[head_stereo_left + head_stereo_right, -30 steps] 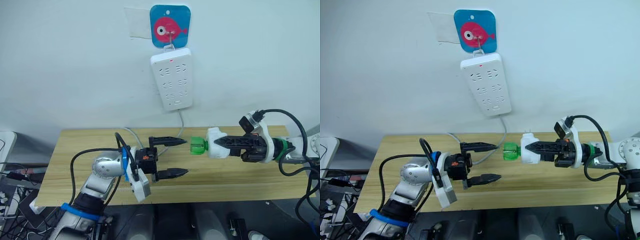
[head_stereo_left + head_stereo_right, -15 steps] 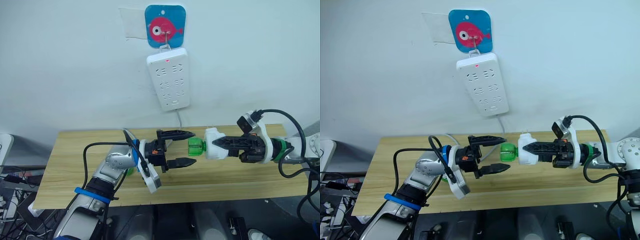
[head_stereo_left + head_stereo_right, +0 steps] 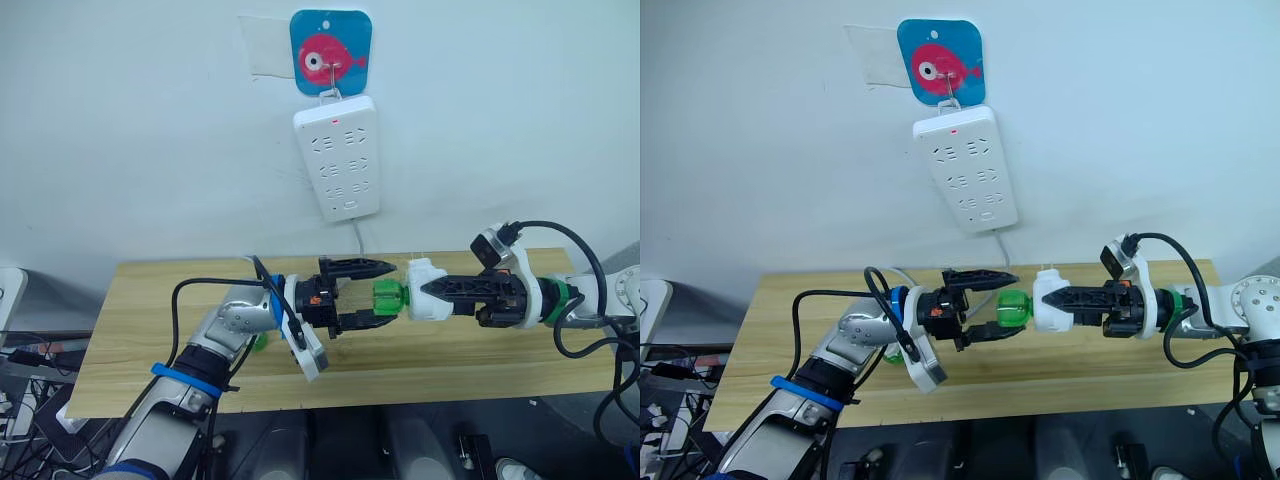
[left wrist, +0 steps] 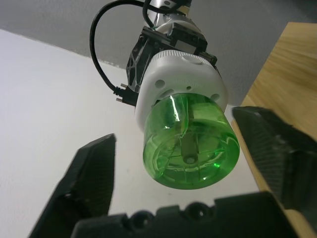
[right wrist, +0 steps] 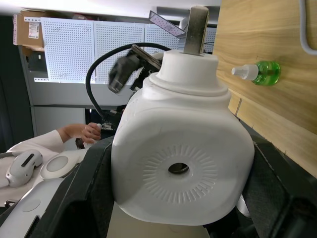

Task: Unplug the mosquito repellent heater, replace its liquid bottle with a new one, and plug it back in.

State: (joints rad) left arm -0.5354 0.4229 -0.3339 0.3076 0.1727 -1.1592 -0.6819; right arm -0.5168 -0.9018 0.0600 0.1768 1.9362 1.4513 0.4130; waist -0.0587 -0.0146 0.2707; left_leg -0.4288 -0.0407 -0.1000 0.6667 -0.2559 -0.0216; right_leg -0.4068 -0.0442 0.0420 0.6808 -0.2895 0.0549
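Heater (image 3: 428,288) sits clamped in my right gripper (image 3: 432,290), held sideways in the air above the table (image 3: 140,320), below the power strip (image 3: 337,157) that hangs on the wall. It is a small white rounded plastic body; in my right wrist view its broad face (image 5: 181,166) has a round vent hole ringed by fine radial ribs, and a metal plug prong (image 5: 196,22) sticks out from a stepped collar at the far end. My right fingers (image 5: 84,198) press against both flanks of the body.

A green translucent bottle (image 3: 388,297) is still screwed into the heater, pointing toward my left arm. In my left wrist view its round base (image 4: 190,148) faces the camera, with a pale wick stem visible inside the liquid.

My left gripper (image 3: 368,293) is spread around that bottle, one finger (image 4: 91,173) on each side of it. Whether the pads already touch the plastic I cannot tell; gaps show beside the bottle in the wrist view.

A second green bottle (image 5: 257,72) with a white cap stands upright on the table, well apart from the heater. The strip's grey cable (image 3: 360,242) drops to the table behind the heater.
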